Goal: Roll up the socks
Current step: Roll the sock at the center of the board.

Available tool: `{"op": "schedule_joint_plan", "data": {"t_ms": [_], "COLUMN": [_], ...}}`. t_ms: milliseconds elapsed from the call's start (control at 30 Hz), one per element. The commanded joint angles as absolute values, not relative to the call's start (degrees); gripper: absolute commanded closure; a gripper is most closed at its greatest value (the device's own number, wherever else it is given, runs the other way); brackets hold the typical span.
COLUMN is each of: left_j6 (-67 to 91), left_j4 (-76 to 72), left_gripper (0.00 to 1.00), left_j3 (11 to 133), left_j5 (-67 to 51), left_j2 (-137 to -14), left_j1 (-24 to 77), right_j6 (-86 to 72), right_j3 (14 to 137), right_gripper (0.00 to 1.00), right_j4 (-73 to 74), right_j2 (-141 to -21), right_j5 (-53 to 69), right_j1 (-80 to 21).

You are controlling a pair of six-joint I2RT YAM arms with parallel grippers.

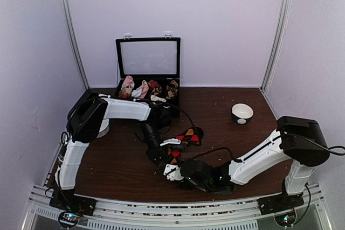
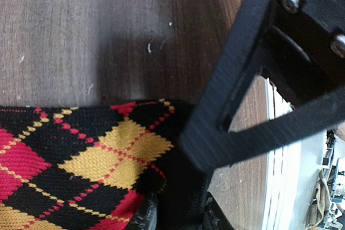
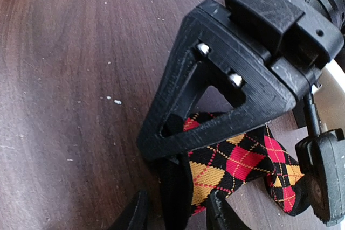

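Taking hold of the red-and-orange argyle sock point(image 1: 188, 136) at its near end with both tools: left tool point(image 2: 175, 219) pinched on the black edge of the knit, right tool point(image 3: 175, 214) still closing on the same end, just beside it. Lies flat on the bench point(image 1: 118, 157), mid-front, close before the arm bases. Runs lengthwise from the tools toward the back and slightly right. Calls, by this reading, for a roll along that axis, away from the bases. Favours neither arm: both at one end.
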State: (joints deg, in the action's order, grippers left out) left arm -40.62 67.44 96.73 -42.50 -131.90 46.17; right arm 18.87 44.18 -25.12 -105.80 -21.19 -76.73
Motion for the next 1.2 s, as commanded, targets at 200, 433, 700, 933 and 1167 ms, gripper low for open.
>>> {"op": "schedule_joint_plan", "data": {"t_ms": [200,433,700,933,1167], "left_j6": [-41.14,-40.43,-36.77,-34.89,-37.48], "left_j4": [66.43,64.94,50.23,38.03,35.52], "left_gripper": [0.66,0.52,0.23,0.21,0.22], "left_j3": [95.28,94.44,82.12,69.97,64.28], "left_j5": [-40.16,-39.29,-27.69,-23.12,-28.65], "left_j2": [-130.55,-129.04,-112.32,-98.68,-94.32], "left_j1": [45.88,45.88,44.92,43.36,43.07], "right_j6": [17.17,14.64,0.25,-10.97,-17.87], "right_j3": [45.06,44.95,45.53,45.07,45.79], "right_gripper": [0.91,1.0,1.0,1.0,1.0], "right_j4": [-24.37,-22.47,-16.26,-16.66,-16.44], "right_j2": [-105.99,-105.6,-101.95,-101.11,-102.75], "right_j5": [-19.36,-17.57,-3.72,13.98,20.75], "right_j1": [-76.16,-76.17,-72.43,-66.79,-62.45]}}
